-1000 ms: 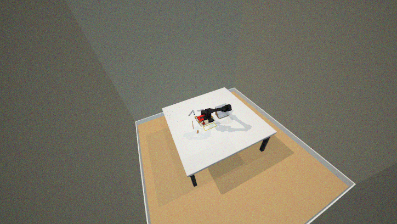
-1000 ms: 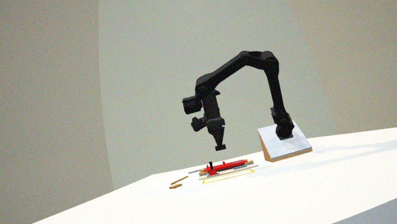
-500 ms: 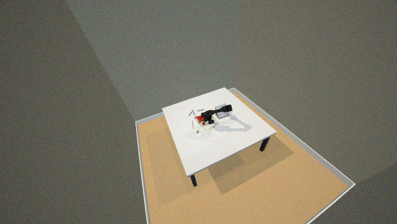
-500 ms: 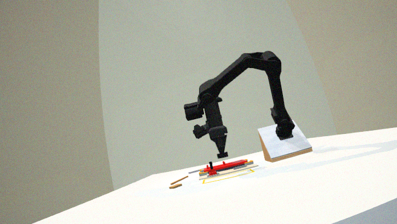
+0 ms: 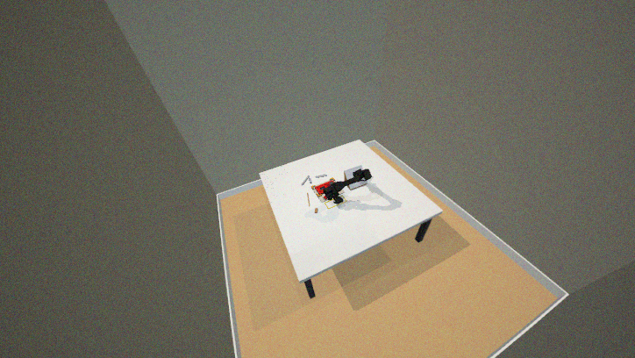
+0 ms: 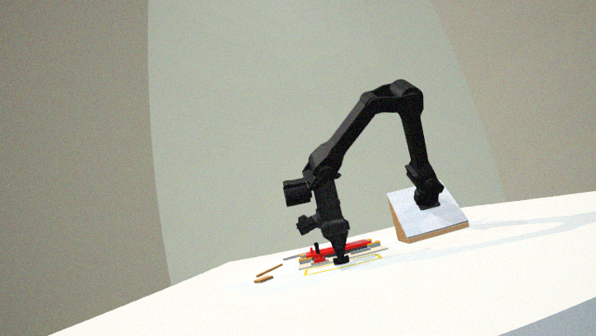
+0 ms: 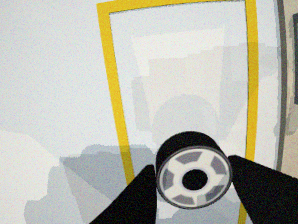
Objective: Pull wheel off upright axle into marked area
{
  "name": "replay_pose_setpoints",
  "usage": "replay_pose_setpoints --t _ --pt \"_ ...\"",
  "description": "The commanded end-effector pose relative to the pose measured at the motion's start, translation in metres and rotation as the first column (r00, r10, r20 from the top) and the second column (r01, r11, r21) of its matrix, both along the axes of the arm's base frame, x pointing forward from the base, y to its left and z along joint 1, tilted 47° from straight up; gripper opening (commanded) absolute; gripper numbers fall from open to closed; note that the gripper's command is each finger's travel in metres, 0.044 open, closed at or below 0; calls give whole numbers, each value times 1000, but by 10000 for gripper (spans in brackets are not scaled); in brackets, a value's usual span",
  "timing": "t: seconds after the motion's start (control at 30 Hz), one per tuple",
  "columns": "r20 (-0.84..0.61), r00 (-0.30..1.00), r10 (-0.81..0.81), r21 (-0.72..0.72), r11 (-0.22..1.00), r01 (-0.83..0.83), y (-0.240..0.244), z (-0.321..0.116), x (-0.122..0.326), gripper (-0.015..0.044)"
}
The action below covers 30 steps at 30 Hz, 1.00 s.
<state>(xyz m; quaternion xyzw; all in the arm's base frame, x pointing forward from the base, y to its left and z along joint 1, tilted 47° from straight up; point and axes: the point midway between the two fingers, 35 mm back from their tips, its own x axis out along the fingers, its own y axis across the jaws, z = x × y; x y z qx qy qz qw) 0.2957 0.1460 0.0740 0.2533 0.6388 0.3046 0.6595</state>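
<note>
My gripper (image 6: 341, 255) (image 7: 191, 167) points down and is shut on the wheel. The wheel (image 6: 341, 260) (image 7: 194, 141) has a black tyre and a white-grey spoked rim with a dark centre hole. It is off the axle and held low over the marked area; the exact gap to the table is hard to tell. The marked area is a yellow outline (image 5: 329, 208) (image 6: 354, 263) (image 7: 115, 90) on the table. The upright black axle (image 6: 317, 248) stands bare on its red block (image 6: 318, 259), left of the gripper in the exterior view.
The beige fixture board (image 6: 304, 266) (image 7: 291, 162) carries a long red part (image 6: 356, 245) beside the marked area. Two orange-brown pieces (image 6: 268, 270) (image 6: 263, 279) lie left of it in the exterior view. Grey bars (image 5: 306, 180) (image 5: 320, 175) lie behind the board.
</note>
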Motion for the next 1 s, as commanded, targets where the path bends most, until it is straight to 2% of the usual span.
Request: replay_pose_setpoints --t 0.0,0.1,0.47,0.7,0.87,0.97 --pt "-12 1000 -5 4 1000 5 4 -7 -2 0" --pt "-12 1000 -5 4 1000 5 4 -7 -2 0" --pt "-1 1000 -3 1 1000 3 0 -1 0 289" --pt "-11 1000 -5 1 1000 5 -40 36 1 300" --pt "-12 1000 -5 1 1000 5 -41 37 1 300" --pt "-20 1000 -11 -12 1000 11 -58 31 -14 379"
